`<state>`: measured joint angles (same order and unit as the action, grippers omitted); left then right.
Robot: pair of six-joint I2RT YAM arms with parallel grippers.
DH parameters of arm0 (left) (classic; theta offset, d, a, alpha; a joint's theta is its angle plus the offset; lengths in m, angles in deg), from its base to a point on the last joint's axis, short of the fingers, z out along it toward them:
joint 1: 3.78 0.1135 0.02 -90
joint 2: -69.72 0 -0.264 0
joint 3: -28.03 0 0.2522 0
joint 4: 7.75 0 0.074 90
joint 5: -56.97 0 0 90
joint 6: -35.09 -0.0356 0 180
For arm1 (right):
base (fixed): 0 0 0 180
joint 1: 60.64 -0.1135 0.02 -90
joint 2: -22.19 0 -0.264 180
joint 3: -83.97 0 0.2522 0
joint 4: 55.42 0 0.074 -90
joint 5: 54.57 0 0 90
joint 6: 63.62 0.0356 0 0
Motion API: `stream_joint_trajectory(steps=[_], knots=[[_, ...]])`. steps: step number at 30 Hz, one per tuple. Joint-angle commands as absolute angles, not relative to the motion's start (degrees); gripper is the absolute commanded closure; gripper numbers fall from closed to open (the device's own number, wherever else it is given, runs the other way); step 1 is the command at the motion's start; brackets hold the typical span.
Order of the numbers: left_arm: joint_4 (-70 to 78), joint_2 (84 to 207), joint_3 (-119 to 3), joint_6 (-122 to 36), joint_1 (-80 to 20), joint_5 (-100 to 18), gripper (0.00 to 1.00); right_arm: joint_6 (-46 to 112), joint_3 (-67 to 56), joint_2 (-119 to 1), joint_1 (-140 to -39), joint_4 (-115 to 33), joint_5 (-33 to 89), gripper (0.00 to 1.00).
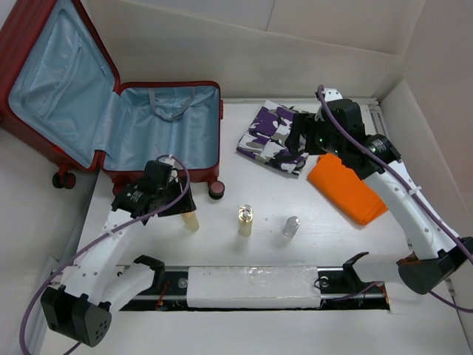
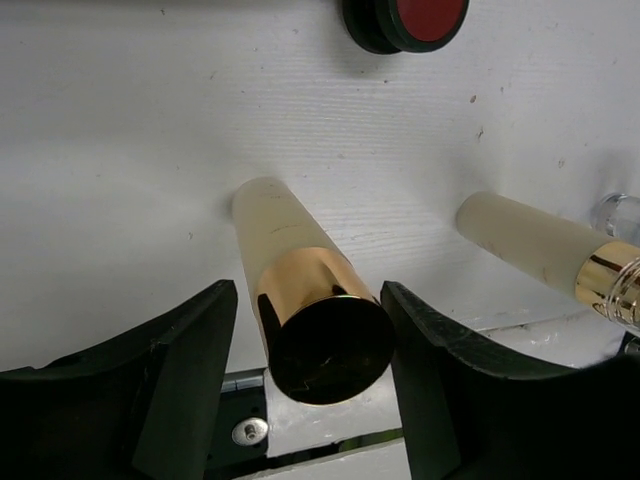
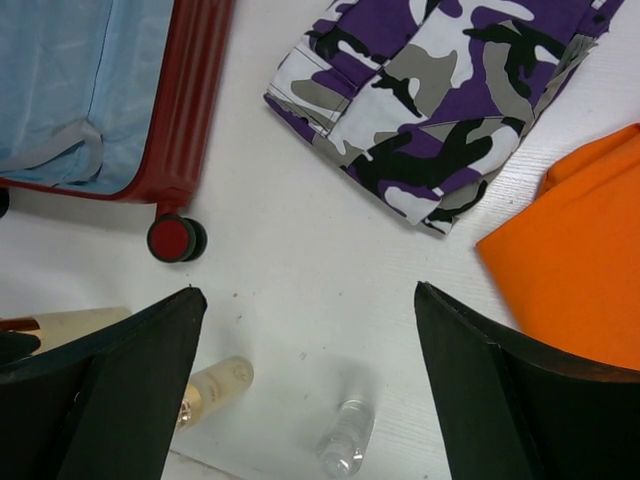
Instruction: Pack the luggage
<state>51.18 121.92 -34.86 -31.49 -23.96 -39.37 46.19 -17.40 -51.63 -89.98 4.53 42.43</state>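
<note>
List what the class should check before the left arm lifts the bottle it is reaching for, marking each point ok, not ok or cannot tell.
1. Luggage lid open, lining exposed: ok.
2. Cream bottle upright inside the left tool: ok.
3. Fingers closed on that bottle: not ok, a gap shows on one side.
4. Neighbouring bottle apart from the tool: ok.
5. Right tool open and empty: ok.

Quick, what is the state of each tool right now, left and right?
Left tool: open, its jaws on both sides of the cream bottle, not gripping it yet.
Right tool: open, holding nothing.
</note>
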Motion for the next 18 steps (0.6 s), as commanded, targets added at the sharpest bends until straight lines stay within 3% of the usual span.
stream_joint_trajectory(steps=[1, 6, 7, 8, 12, 14, 18], knots=[[50.1, 122.5, -33.9, -31.4, -24.2, -38.9, 0.44, 45.8, -17.6, -50.2, -90.3, 1.6, 41.9, 0.08], [50.1, 123.5, -33.9, -30.9, -24.2, -38.4, 0.49, 45.3, -17.1, -50.2, -90.3, 1.6, 41.9, 0.08], [50.1, 123.5, -33.9, -30.9, -24.2, -37.9, 0.54, 45.3, -17.1, -50.2, -90.3, 1.1, 41.9, 0.08], [50.1, 123.5, -33.9, -30.9, -24.2, -37.3, 0.67, 45.3, -17.1, -50.2, -90.3, 1.1, 41.4, 0.08], [50.1, 123.5, -35.0, -30.3, -24.2, -36.7, 0.87, 45.3, -17.1, -49.7, -90.3, 1.1, 41.4, 0.09], [50.1, 124.1, -37.2, -30.3, -24.2, -36.1, 0.93, 45.3, -16.5, -49.7, -90.3, 1.1, 41.4, 0.09], [53.9, 128.8, -53.5, -30.9, -24.2, -35.0, 0.96, 44.7, -16.5, -49.7, -90.3, 1.1, 41.4, 0.09]])
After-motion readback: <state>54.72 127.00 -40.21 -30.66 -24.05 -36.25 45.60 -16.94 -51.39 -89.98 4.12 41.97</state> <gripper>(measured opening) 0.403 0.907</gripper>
